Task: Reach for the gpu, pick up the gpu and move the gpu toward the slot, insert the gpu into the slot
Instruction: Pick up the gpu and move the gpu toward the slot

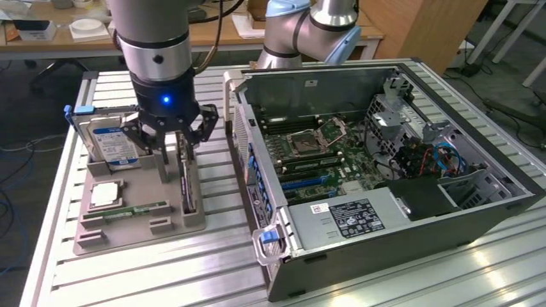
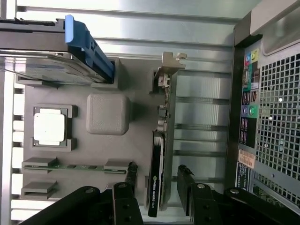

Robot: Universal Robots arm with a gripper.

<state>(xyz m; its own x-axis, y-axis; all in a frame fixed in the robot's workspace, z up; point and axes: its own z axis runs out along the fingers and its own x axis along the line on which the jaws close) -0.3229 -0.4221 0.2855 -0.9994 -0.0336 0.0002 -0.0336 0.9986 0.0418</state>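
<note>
Gaps flank the gpu (image 2: 160, 140), between hard drive (image 1: 111, 142) and computer case (image 1: 401, 246).

Spread pincer (image 1: 174, 146) straddles the upright gpu (image 1: 186, 187).

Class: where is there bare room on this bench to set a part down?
Bare: table on the camera side of the tray, and the strip between tray and case. Crowded: the tray, where the end effector straddles the gpu.

Gpu (image 2: 158, 154) green, black cooler, silver bracket. Gripper (image 2: 158, 169) black. On grey holder (image 2: 108, 112): silver hard drive (image 1: 111, 141) with blue-white label, green memory stick (image 2: 77, 166). Beside holder, dark-grey computer case (image 1: 410, 249).
</note>
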